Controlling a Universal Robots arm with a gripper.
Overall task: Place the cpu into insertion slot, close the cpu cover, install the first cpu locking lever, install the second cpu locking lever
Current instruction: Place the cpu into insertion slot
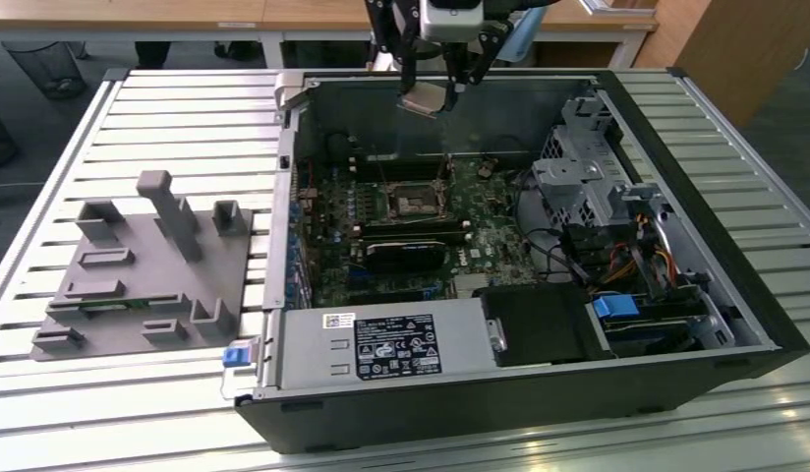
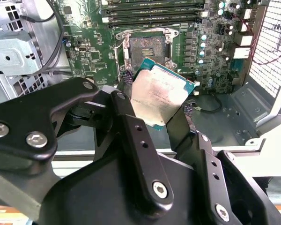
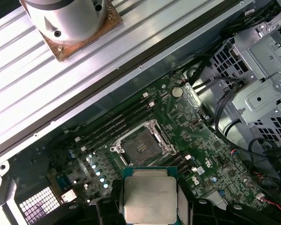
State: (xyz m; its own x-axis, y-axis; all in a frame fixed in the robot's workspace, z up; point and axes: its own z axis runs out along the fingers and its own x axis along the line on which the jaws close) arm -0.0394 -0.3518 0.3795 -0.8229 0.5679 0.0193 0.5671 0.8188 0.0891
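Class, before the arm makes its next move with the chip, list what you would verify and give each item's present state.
1. Grip of the end effector on the cpu: ok, clamped on two opposite edges.
2. The insertion slot is empty: ok, its dark centre is bare in both wrist views.
3. The cpu is clear of the motherboard: ok, held well above it in the exterior view.
4. The cpu's edges are squared to the slot: not ok, they look turned in both wrist views.
5. The cables are away from the slot: ok, they lie by the drive cage.

The cpu [image 2: 160,96] has a dull silvery-beige metal face, and the insertion slot [image 3: 141,146] a bright metal rim.
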